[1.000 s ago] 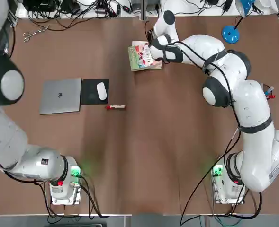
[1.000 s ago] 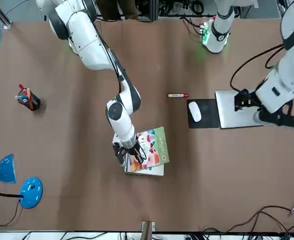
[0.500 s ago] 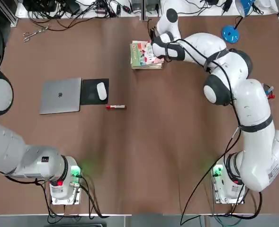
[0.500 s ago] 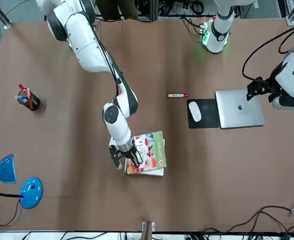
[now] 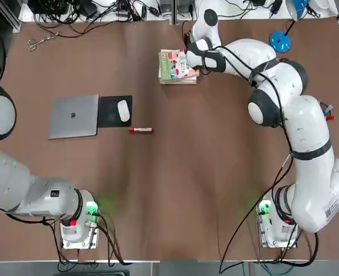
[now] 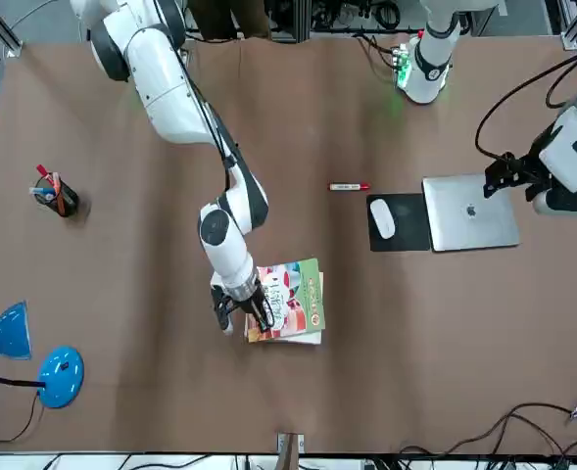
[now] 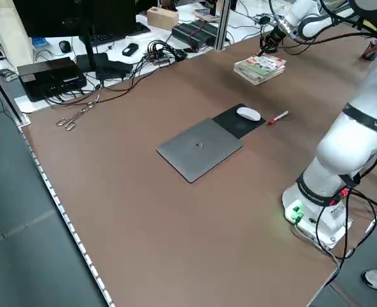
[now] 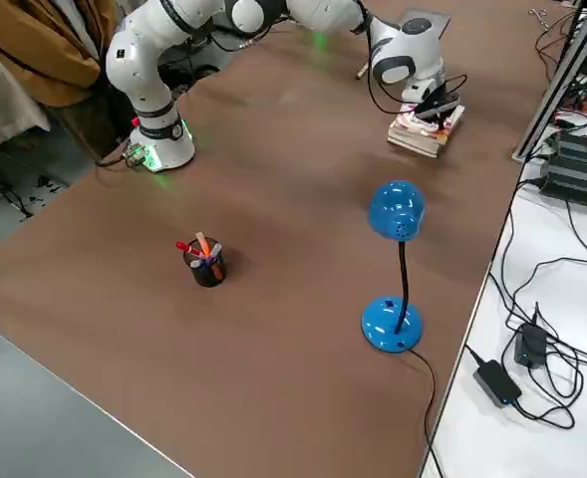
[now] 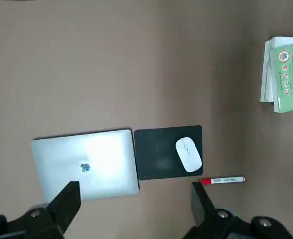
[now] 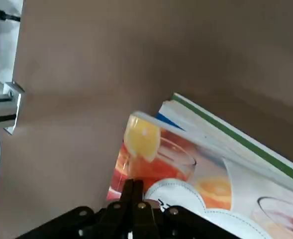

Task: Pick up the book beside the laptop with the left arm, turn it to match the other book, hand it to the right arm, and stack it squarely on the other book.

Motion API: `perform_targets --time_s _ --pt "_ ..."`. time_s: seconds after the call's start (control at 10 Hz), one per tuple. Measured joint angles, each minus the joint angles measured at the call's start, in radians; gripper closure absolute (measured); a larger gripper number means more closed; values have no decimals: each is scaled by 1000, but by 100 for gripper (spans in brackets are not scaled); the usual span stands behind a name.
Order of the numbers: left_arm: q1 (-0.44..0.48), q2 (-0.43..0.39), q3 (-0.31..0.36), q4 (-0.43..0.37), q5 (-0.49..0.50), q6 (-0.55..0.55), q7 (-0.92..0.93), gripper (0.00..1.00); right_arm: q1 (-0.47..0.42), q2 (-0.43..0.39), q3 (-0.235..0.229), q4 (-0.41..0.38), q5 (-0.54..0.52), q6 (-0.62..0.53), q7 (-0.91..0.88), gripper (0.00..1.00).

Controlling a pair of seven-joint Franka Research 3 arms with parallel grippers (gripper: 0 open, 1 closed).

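Observation:
The book (image 5: 176,63) with the green, red and pink cover lies on top of the other book (image 6: 290,338), whose white edge shows beneath it at the far side of the table. My right gripper (image 5: 188,60) is low at the book's right edge, shut on the book (image 10: 161,164); in the right wrist view its fingers (image 10: 133,191) stand pressed together at the cover's edge. The laptop (image 5: 73,117) lies closed at the left. My left gripper (image 9: 135,209) hangs high above the laptop, open and empty, at the table's left side.
A black mouse pad (image 5: 108,112) with a white mouse (image 5: 123,110) lies right of the laptop, with a red marker (image 5: 141,130) beside it. A blue desk lamp (image 5: 281,40) and a pen cup (image 6: 55,196) stand on the right side. Scissors (image 5: 40,41) lie far left.
My right gripper has turned and slid the book a little, so it sits more squarely on the other book. My left arm shifted only a little and still hangs above the laptop.

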Motion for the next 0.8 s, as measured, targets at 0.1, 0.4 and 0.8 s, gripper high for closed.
perform_targets --time_s 0.1,0.4,0.8 --pt "2 0 1 3 0 0 0 1 -3 0 0 0 0 -1 9 99" --pt "7 1 1 3 0 0 2 0 3 -1 3 16 0 -28 34 100" --pt "6 3 -2 17 0 4 2 0 81 -12 11 70 0 -95 165 100"
